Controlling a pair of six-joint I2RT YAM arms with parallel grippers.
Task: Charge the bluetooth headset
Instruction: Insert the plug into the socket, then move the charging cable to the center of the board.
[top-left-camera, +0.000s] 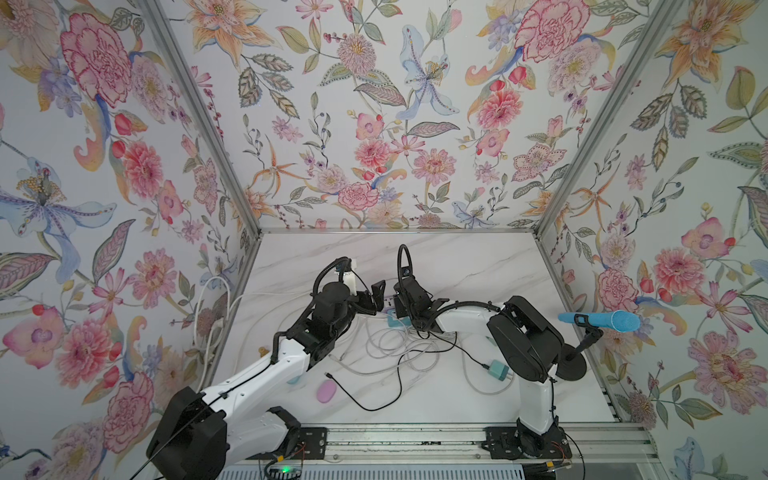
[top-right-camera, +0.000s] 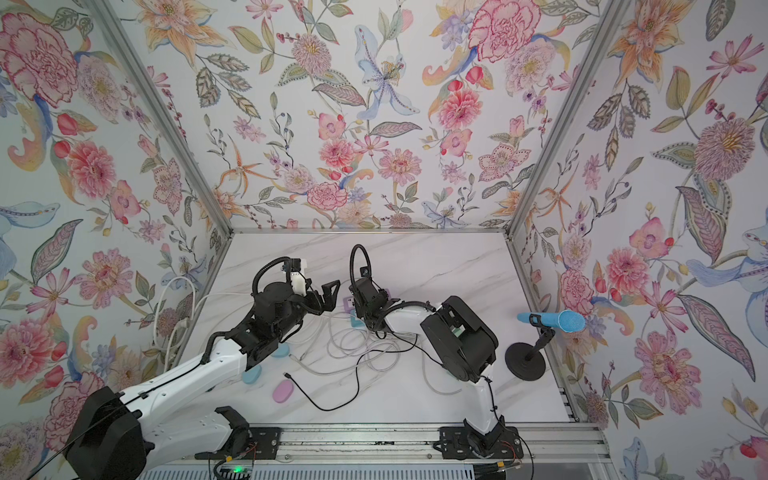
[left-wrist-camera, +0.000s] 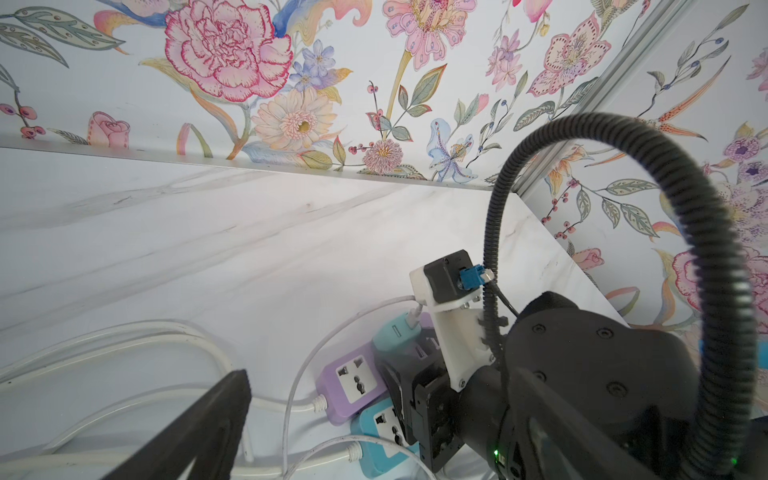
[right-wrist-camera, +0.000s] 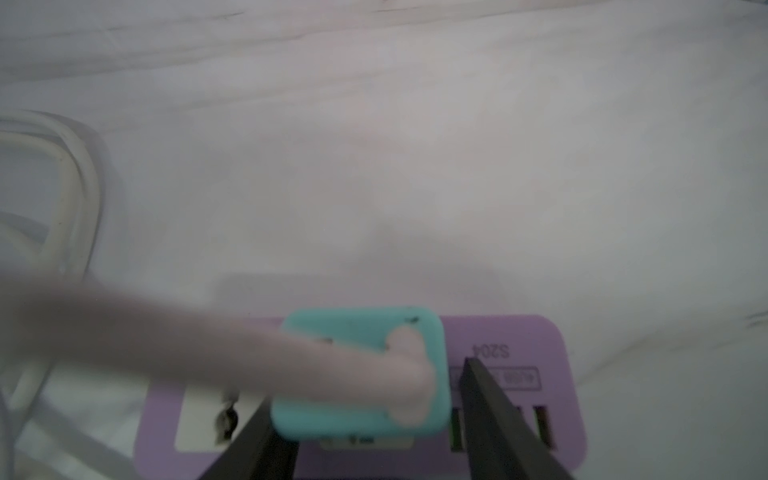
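Straddling teal charger (right-wrist-camera: 361, 374) on purple power strip (right-wrist-camera: 519, 345), right gripper (right-wrist-camera: 370, 390) stood part-open, unclamped; left gripper (top-left-camera: 374, 297) nearby gaped wide, empty.

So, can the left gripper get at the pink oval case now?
Probably yes: the left gripper is open and empty, and the pink oval case lies uncovered, only a black cable close by.

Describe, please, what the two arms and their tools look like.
Both the left arm and right arm have white links with bulky black joint housings. A ribbed black hose loops over each wrist, beside a white camera bracket with a blue plug. The left tool and right tool are black, with slim tapered fingers.
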